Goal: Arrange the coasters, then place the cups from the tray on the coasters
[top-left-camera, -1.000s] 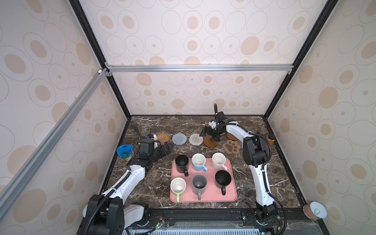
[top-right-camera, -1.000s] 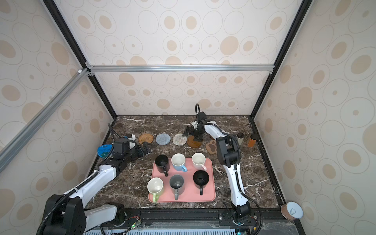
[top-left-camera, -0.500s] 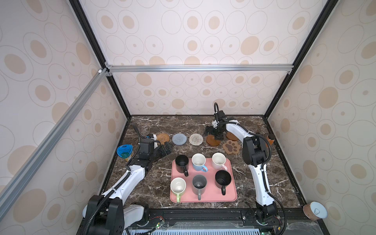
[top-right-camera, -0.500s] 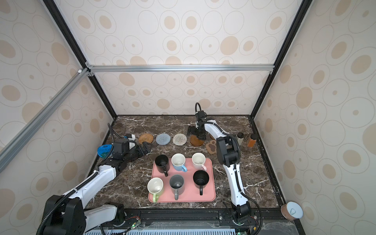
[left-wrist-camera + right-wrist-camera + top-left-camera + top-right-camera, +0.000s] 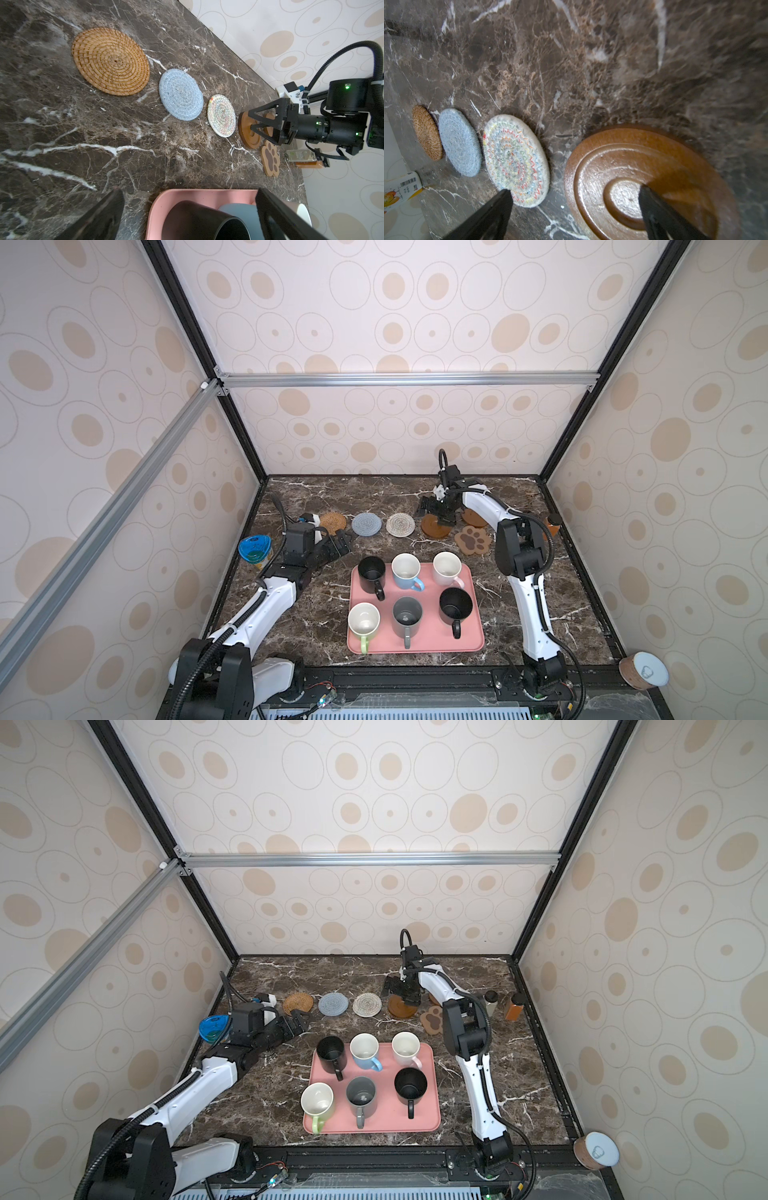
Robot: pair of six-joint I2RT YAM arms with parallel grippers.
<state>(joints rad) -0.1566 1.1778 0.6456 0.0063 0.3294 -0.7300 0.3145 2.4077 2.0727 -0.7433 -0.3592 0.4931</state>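
I watched both arms rise from the near edge of the worktop (image 5: 316, 626). Nearest me sat the pink tray (image 5: 430, 641), long axis left to right, with all six cups upright on it in two rows. The near row held the light green cup (image 5: 364, 620), the grey cup (image 5: 407, 616) and a black cup (image 5: 455, 605), handles pointing toward me. Behind them stood the second black cup (image 5: 371, 570), the light blue cup (image 5: 405, 570) and the pale pink cup (image 5: 447, 568), handles turned near or near-right.

The left arm lay low, stretched far and right. Its left tool (image 5: 343, 543) was released, fingers spread wide and gripping nothing, just beyond the tray's far-left corner.

Past the tray the coasters lay flat in a line running left to right: the tan rattan coaster (image 5: 332, 521), the blue-grey woven coaster (image 5: 366, 524), the cream woven coaster (image 5: 400, 525) with coloured stitching, then a brown wooden disc (image 5: 432, 531) with raised rings. The paw-shaped coaster (image 5: 471, 540) lay right of that and slightly nearer. A second wooden disc (image 5: 475, 517) sat just beyond it, half hidden.

The right arm climbed the right side, bent at the elbow and ran far-left. Its right tool (image 5: 435, 516) pointed down over the first disc, released: one finger above the centre, the other past the left rim. I couldn't tell whether they touched the wood.
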